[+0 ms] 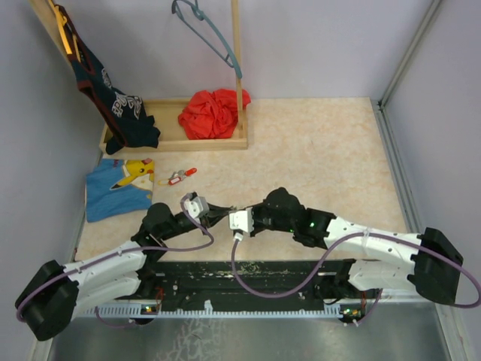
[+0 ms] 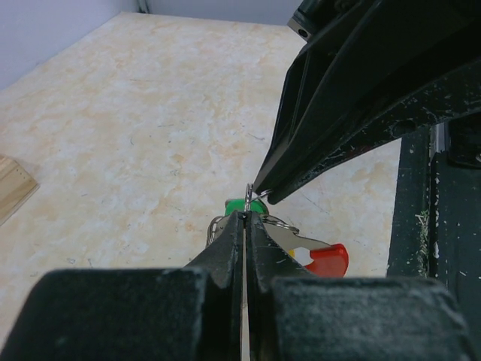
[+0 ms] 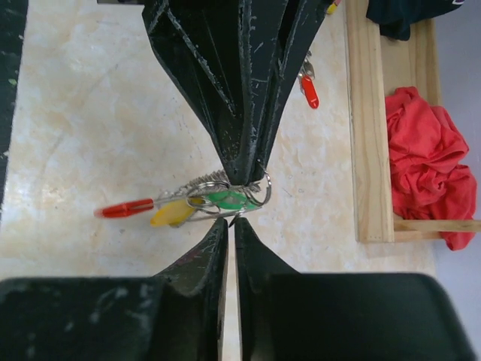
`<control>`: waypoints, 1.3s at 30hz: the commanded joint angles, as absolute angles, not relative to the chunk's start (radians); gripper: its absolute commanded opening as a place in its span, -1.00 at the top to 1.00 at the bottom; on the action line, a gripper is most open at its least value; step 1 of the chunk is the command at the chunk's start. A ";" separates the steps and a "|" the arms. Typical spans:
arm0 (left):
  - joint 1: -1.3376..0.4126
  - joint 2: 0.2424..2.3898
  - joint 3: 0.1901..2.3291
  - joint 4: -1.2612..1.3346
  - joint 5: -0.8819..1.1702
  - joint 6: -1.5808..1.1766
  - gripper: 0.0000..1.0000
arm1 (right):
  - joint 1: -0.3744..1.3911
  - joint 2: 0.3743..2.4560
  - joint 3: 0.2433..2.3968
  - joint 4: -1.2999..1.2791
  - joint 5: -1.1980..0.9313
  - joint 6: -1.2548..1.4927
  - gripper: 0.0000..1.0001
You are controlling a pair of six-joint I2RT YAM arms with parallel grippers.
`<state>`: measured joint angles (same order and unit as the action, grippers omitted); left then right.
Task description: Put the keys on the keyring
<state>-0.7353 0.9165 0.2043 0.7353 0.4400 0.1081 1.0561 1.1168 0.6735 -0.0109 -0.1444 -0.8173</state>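
Keys (image 3: 225, 200) with green, yellow and red heads bunched on wire keyring (image 3: 261, 192) over counter (image 2: 135, 113), between both arms. Left end effector (image 2: 245, 216) pinched shut on keyring wire; right end effector (image 3: 231, 223) closed to a sliver, tips at same wire, grip unclear. Another red-headed key (image 1: 183, 176) lying beside blue cloth (image 1: 113, 197)

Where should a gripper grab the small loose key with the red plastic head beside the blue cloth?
Pinch the red-headed key by its red plastic head, likely the thickest part, coming straight down and closing across its narrow width. It lies flat on the beige table, leaving its side edges free to catch.
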 commanded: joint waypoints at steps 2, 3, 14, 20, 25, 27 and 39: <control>-0.736 0.925 0.198 0.909 0.454 0.090 1.00 | 1.034 1.050 0.622 0.117 -0.232 -0.735 0.71; -0.736 0.928 0.198 0.913 0.459 0.091 1.00 | 1.030 1.043 0.611 0.132 -0.240 -0.732 0.66; -0.736 0.935 0.181 0.942 0.479 0.107 1.00 | 0.993 1.013 0.570 0.255 -0.233 -0.674 0.44; -0.736 0.934 0.182 0.946 0.475 0.110 1.00 | 0.990 1.017 0.554 0.323 -0.274 -0.618 0.41; -0.736 0.939 0.181 0.958 0.473 0.110 1.00 | 0.989 1.031 0.549 0.362 -0.287 -0.578 0.41; -0.736 0.942 0.180 0.967 0.473 0.108 1.00 | 0.988 1.036 0.545 0.371 -0.282 -0.568 0.41; -0.736 0.949 0.160 1.034 0.463 0.101 1.00 | 0.986 1.049 0.543 0.343 -0.213 -0.559 0.61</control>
